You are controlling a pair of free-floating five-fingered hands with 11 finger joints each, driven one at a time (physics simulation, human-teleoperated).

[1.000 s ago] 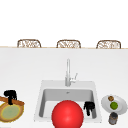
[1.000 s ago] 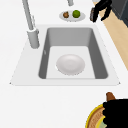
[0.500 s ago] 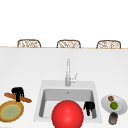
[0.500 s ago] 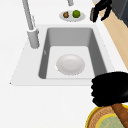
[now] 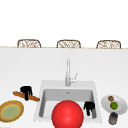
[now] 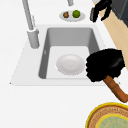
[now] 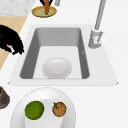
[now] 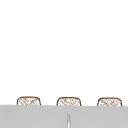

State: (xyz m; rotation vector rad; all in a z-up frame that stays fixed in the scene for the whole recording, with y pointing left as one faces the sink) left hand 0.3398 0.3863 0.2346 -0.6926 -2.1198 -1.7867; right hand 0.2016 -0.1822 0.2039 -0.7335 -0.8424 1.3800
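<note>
On the table [image 5: 20, 70] left of the sink [image 5: 41, 100], I see my left hand [image 5: 26, 91] curled round a long brown stick-like thing, which I take for a baguette [image 5: 33, 98]. Its long axis runs across the front view, from the far left end down toward the sink's corner, and the hand grips it near the middle, so about equal lengths stick out to the hand's left and right. In the left side view the same hand [image 6: 105, 65] sits above the sink's near edge with the baguette [image 6: 116, 90] slanting down toward the round woven plate [image 6: 100, 117]. That plate [image 5: 11, 111] lies just below and left of the hand in the front view. My right hand [image 5: 89, 107] hangs over the sink's right side, fingers curled downward and holding nothing, well apart from the baguette. A white bowl [image 6: 70, 64] rests in the basin.
</note>
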